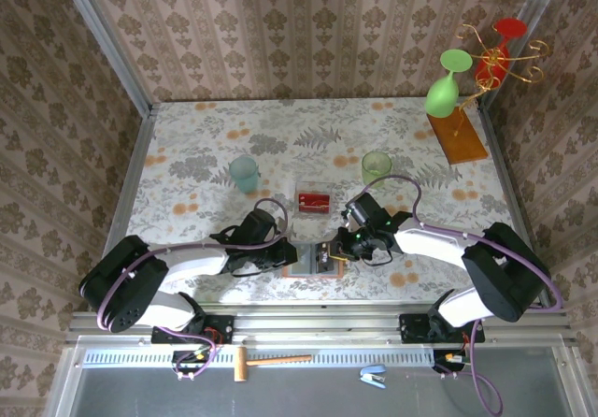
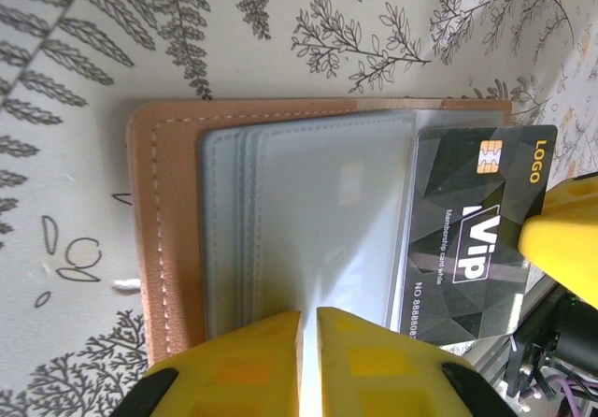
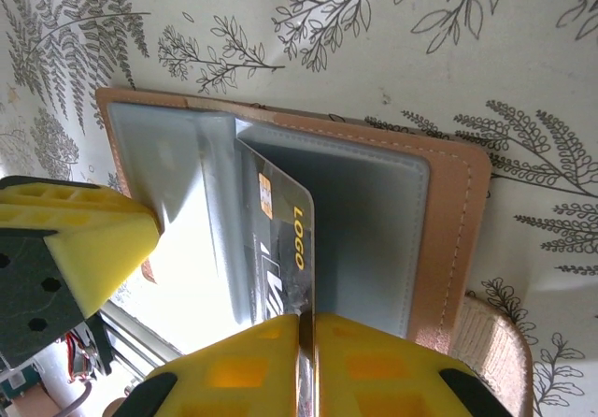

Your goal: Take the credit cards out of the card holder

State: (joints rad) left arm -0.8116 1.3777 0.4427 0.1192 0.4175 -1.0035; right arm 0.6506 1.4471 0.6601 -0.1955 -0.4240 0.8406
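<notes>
While the closed left end effector [image 2: 308, 328] pins the wallet [image 2: 166, 249] down, the right end effector [image 3: 306, 328] clamps 1 black card [image 3: 277, 239], partly out; next likely needs a straight pull.

Tan card holder [image 2: 168, 249] open flat, black VIP card [image 2: 467, 239] half out of sleeve

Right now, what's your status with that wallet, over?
Left fingers shut on grey sleeve of card holder. Right fingers shut on black card, partly out. Nothing blocking the pull.
</notes>
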